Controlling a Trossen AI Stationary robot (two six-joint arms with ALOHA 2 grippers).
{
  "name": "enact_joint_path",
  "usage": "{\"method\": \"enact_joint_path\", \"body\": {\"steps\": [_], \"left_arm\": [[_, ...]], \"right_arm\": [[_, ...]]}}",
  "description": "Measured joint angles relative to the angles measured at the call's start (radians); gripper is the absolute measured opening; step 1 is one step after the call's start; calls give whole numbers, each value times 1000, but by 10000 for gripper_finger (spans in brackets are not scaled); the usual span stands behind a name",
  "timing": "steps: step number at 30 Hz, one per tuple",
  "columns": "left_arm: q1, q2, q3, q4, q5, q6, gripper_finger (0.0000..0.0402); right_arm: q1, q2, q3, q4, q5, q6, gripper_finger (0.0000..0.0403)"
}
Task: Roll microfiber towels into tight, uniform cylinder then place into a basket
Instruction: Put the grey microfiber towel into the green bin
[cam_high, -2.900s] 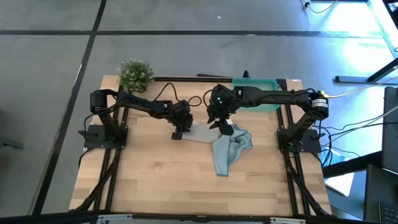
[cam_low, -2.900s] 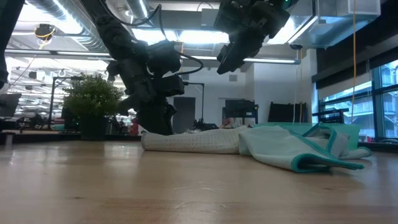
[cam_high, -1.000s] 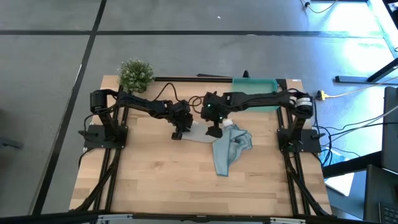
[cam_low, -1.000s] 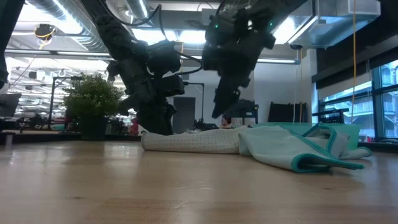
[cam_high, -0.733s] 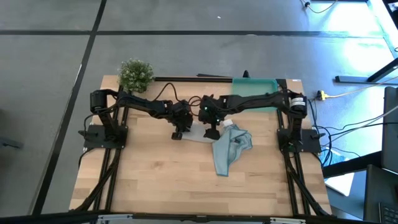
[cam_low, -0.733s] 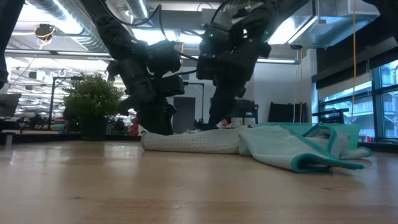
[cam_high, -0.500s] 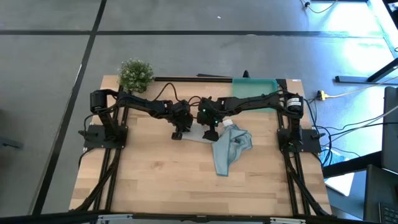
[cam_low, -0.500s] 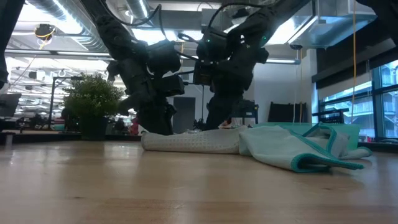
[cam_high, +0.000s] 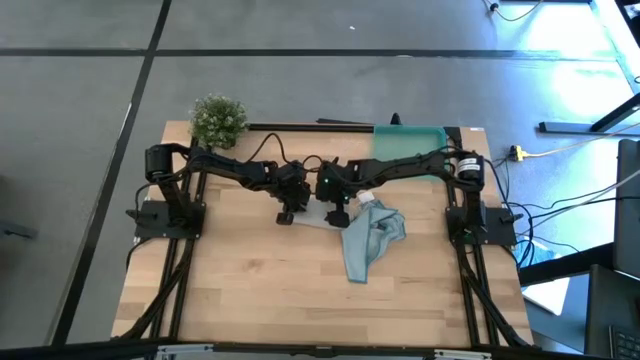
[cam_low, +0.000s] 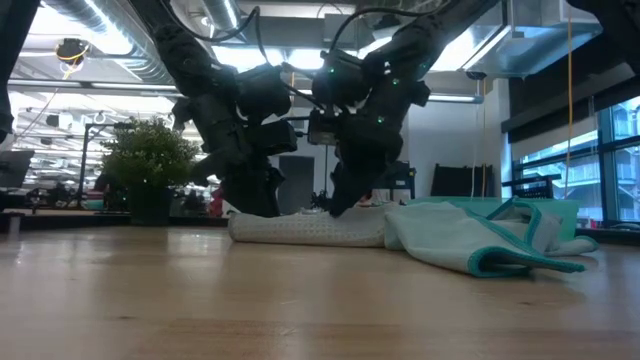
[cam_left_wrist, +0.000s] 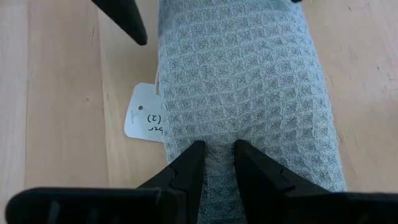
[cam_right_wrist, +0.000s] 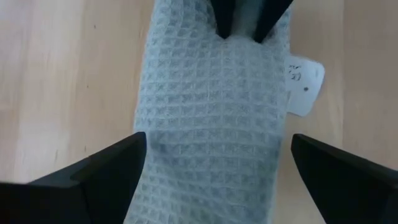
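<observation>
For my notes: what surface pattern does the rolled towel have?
The rolled pale grey towel has a small-square waffle weave, clearest in the left wrist view.

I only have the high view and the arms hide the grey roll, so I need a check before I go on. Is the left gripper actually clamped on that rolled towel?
Observer: Yes. In the left wrist view the left gripper pinches a fold at one end of the rolled grey towel.
Operator: And the right gripper?
Observer: The right gripper is open, its fingers spread wide to either side of the roll, not closed on it.
Operator: Anything loose near the roll?
Observer: A small white tag with handwriting lies flat on the table beside the roll.
Operator: Is the roll lifted?
Observer: No. In the low view it rests on the table, with the light blue towel crumpled at its end.
</observation>
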Motion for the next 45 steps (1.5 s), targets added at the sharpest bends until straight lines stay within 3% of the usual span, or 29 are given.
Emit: {"method": "enact_joint_path", "body": {"steps": [20, 25, 45], "left_arm": [[0, 0, -1, 12, -3, 0, 88], [0, 0, -1, 12, -3, 0, 88], [0, 0, -1, 18, -2, 0, 88]], "right_arm": [[27, 29, 0, 12, -43, 56, 398], [27, 29, 0, 22, -98, 82, 398], [60, 81, 3, 81, 36, 56, 398]]}}
